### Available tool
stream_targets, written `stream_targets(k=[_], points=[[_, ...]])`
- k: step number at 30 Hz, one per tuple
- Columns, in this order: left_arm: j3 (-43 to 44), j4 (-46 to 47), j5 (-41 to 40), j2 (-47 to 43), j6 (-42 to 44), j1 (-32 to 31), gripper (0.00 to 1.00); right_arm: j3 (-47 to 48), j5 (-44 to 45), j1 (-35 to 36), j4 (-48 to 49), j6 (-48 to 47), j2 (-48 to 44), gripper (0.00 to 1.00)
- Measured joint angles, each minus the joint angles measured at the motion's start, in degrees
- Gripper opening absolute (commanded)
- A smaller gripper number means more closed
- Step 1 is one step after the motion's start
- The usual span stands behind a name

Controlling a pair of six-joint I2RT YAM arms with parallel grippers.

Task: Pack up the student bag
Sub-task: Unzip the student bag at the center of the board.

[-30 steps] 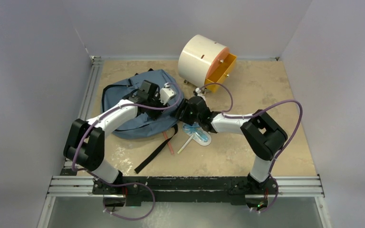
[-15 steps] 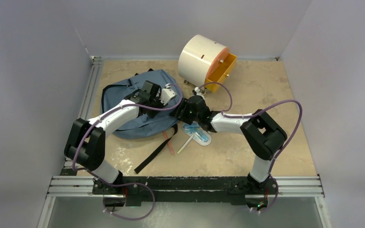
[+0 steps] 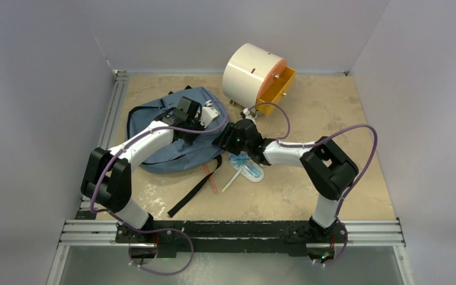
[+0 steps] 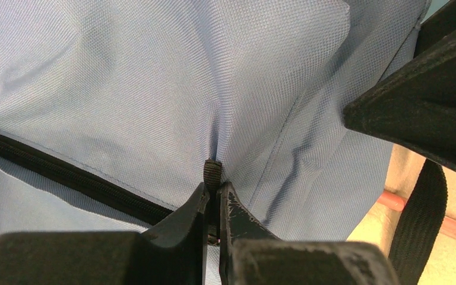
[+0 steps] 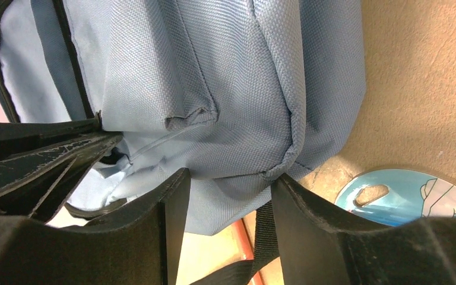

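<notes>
Left wrist view shows the left fingers (image 4: 215,202) now pressed shut on the small black zipper pull (image 4: 212,174) of the student bag (image 4: 154,77), where a second ago they stood open above the fabric; the black zipper line (image 4: 65,175) runs off to the left from the pull and looks closed along the stretch in view; the top view puts the bag on the left-centre of the table (image 3: 332,119), between the two arms and to the near left of the cream cabinet (image 3: 252,74); the left wrist has also edged a little toward the far side; the right fingers (image 3: 221,142) have narrowed slightly but remain partly open, straddling the bag's right edge, and whether they press on it I cannot tell; a blue flat item (image 3: 249,169), a white stick (image 3: 230,181) and a red stick (image 3: 209,178) lie on the table just near-right of the bag, not yet packed; judging from this, the pull is secured and opening the bag seems the step in hand.
</notes>
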Motion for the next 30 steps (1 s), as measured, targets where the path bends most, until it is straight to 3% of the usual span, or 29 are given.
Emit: stream_targets(k=[5, 16, 25, 30], points=[[0.39, -0.81, 0.63, 0.00, -1.42, 0.09, 0.05, 0.42, -0.13, -0.31, 0.26, -0.11, 1.09, 0.31], [0.39, -1.22, 1.07, 0.00, -2.01, 0.13, 0.13, 0.74, -0.48, -0.68, 2.21, 0.20, 2.71, 0.04], [0.39, -2.25, 1.81, 0.00, -2.45, 0.13, 0.18, 0.74, -1.60, -0.98, 2.38, 0.20, 2.71, 0.00], [0.39, -2.38, 1.99, -0.02, -2.43, 0.13, 0.12, 0.72, -1.79, -0.98, 2.40, 0.20, 2.71, 0.00]])
